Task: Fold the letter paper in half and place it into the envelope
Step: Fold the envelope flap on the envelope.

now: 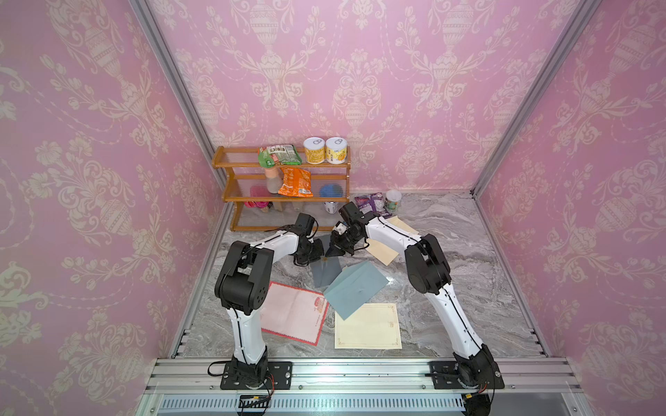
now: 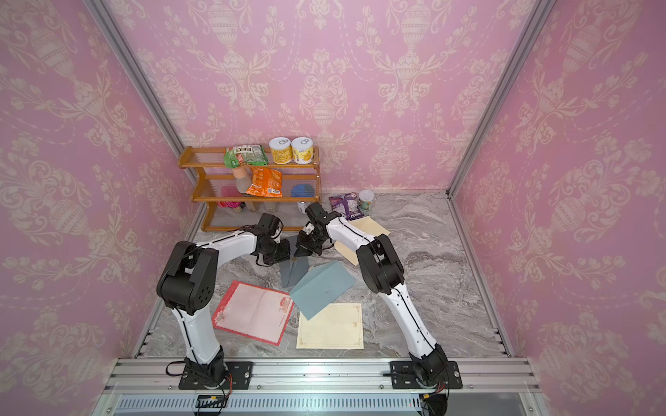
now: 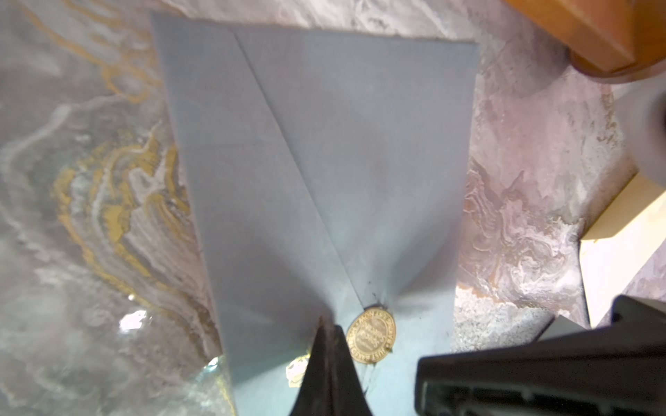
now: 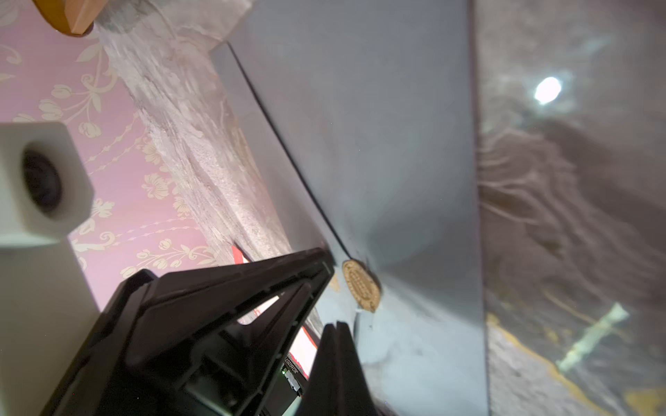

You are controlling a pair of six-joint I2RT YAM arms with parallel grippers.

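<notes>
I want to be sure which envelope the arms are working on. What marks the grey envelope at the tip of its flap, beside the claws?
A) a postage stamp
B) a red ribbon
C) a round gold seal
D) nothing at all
C: in the left wrist view a round gold seal sits at the point of the flap on the grey envelope, right beside the shut left claw.

The grey marbled tabletop (image 1: 450, 252) carries a slate-grey paper envelope (image 1: 326, 272) right under the tips of the left gripper (image 3: 326, 331) and right gripper (image 4: 337, 327). Nearer the arm bases than both grippers lie a blue-grey paper envelope (image 1: 355, 290), a red-bordered pink sheet (image 1: 293, 313) and a cream gold-edged sheet (image 1: 367, 326). Beyond them stands a brown wooden rack (image 1: 238, 198).
</notes>
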